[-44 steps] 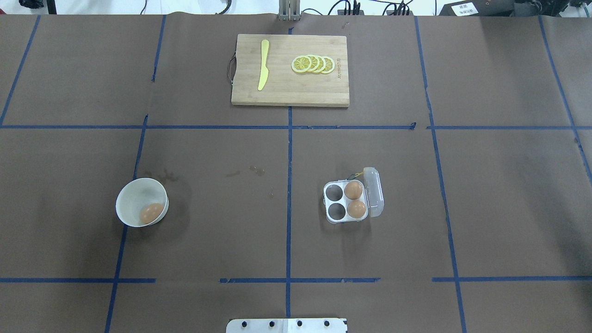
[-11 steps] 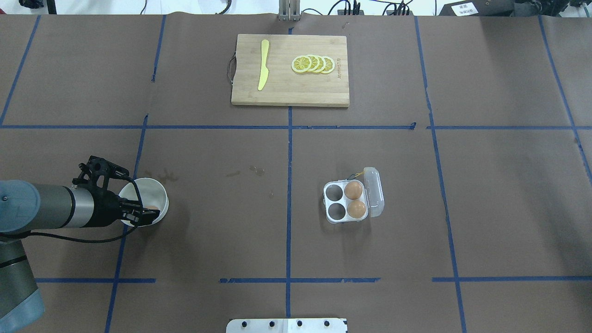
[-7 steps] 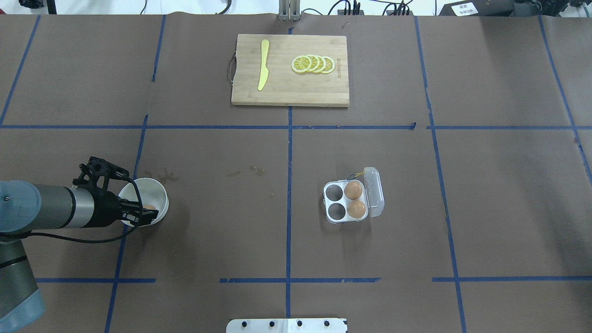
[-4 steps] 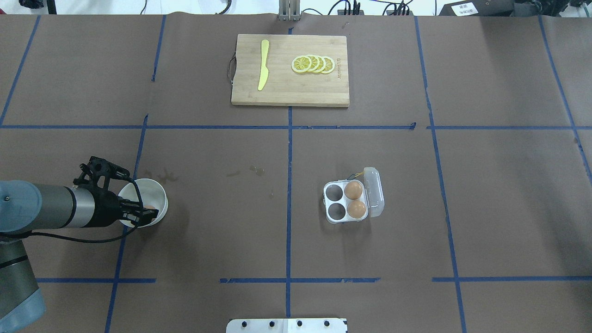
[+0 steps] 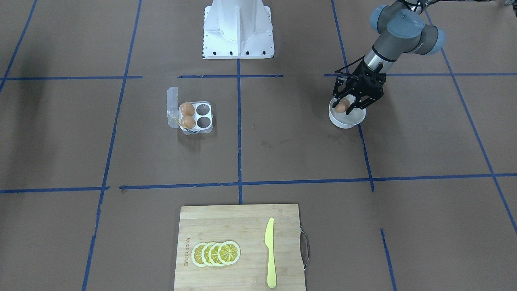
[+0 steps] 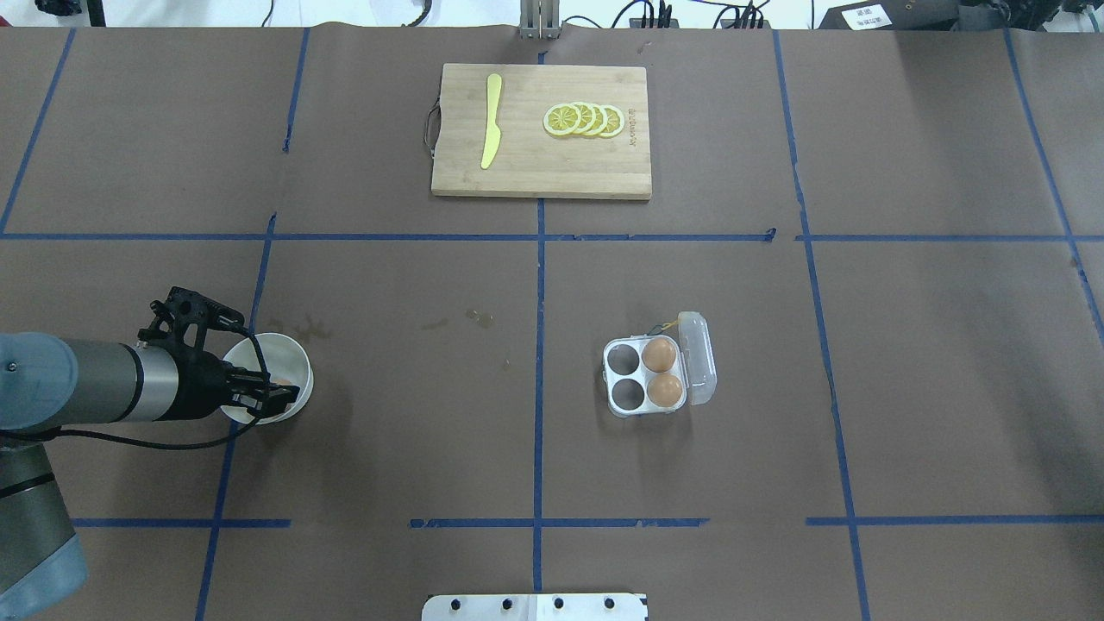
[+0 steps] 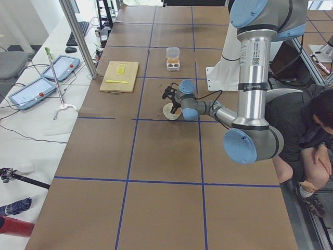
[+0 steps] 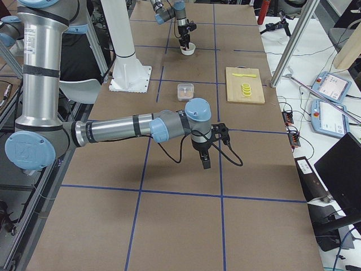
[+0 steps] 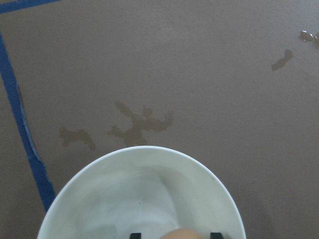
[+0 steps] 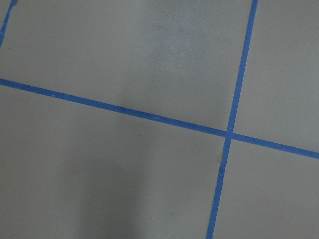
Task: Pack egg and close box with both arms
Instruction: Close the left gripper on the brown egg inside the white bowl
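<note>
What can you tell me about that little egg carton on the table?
The box is a small clear-plastic carton with a whitish four-cell tray. Its hinged lid is swung open along one side, a yellow scrap at its far edge. Two brown eggs fill the cells beside the lid; the other two are empty. It sits flat on the brown table, and nothing else touches it.

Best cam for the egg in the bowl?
Exterior front-facing: the egg shows clearly, orange-brown, between the jaws of the left gripper, by the rim of the bowl. Overhead: a sliver behind the gripper. Left wrist: only its top edge. Side views: too small. Right wrist: nothing.
</note>
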### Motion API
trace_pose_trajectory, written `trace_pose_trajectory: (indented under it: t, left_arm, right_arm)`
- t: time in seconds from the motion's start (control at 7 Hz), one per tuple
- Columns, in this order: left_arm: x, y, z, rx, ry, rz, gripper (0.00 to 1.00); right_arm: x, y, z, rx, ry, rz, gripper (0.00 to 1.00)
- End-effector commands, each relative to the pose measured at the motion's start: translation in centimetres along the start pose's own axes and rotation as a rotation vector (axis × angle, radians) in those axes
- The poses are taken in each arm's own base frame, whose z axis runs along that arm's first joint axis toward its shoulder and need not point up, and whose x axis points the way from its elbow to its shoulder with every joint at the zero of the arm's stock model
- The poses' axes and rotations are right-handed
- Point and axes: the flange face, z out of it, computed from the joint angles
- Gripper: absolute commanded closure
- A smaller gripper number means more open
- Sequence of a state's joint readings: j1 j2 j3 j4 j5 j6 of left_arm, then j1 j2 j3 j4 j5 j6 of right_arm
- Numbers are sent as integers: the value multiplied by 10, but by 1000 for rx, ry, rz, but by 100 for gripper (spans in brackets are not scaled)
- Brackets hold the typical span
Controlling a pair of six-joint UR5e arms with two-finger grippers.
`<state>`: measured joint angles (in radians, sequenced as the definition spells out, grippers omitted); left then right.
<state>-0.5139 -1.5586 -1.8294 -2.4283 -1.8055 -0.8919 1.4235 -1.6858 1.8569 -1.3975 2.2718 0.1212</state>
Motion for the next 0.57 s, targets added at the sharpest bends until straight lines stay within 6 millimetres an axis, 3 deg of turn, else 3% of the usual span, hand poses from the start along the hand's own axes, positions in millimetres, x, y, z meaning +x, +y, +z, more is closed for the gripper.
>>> trace_pose_trajectory:
  t: [0.0,0.29,0.43]
  left_arm:
    - [1,-6,-4,14,4,4,73]
    - [-1,-10,-6,24,1,2,72]
    - [-3,-10,-6,25,-2,1,62]
  right_arm:
    - [0,0,0,1,0,-1,0]
    - [0,0,0,-1,0,0,0]
    - [0,0,0,-1,0,0,0]
